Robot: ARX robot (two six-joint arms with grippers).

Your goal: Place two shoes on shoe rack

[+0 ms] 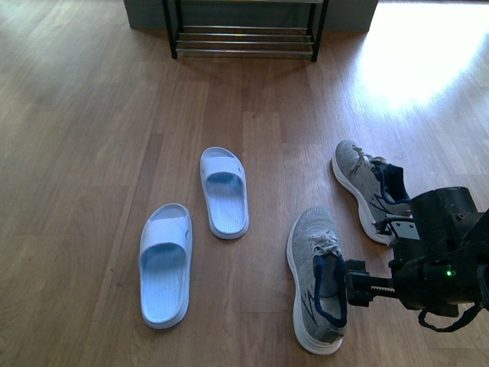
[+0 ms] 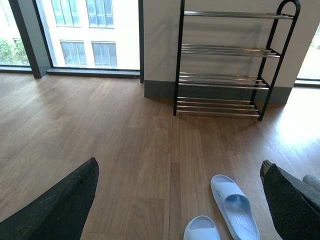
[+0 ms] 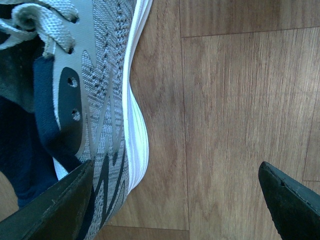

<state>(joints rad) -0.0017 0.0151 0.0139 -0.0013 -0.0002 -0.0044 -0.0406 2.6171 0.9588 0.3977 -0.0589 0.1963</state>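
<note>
Two grey knit sneakers lie on the wood floor at the right, the near one (image 1: 317, 279) and the far one (image 1: 367, 187). Two pale blue slides (image 1: 224, 191) (image 1: 166, 264) lie left of them. The shoe rack (image 1: 244, 38) stands at the far wall, with black frames and chrome bars. My right gripper (image 1: 353, 284) is open, low beside the near sneaker's outer side. In the right wrist view one finger (image 3: 55, 210) overlaps that sneaker (image 3: 100, 75) and the other hangs over bare floor. My left gripper (image 2: 180, 200) is open and empty, high above the slides (image 2: 235, 207), facing the rack (image 2: 225, 80).
Wood floor (image 1: 92, 138) spreads between the shoes and the rack. A grey skirting wall (image 1: 145, 14) runs behind the rack. Tall windows (image 2: 75, 30) sit left of the rack in the left wrist view. A bright sun patch (image 1: 412, 61) lies on the floor at the far right.
</note>
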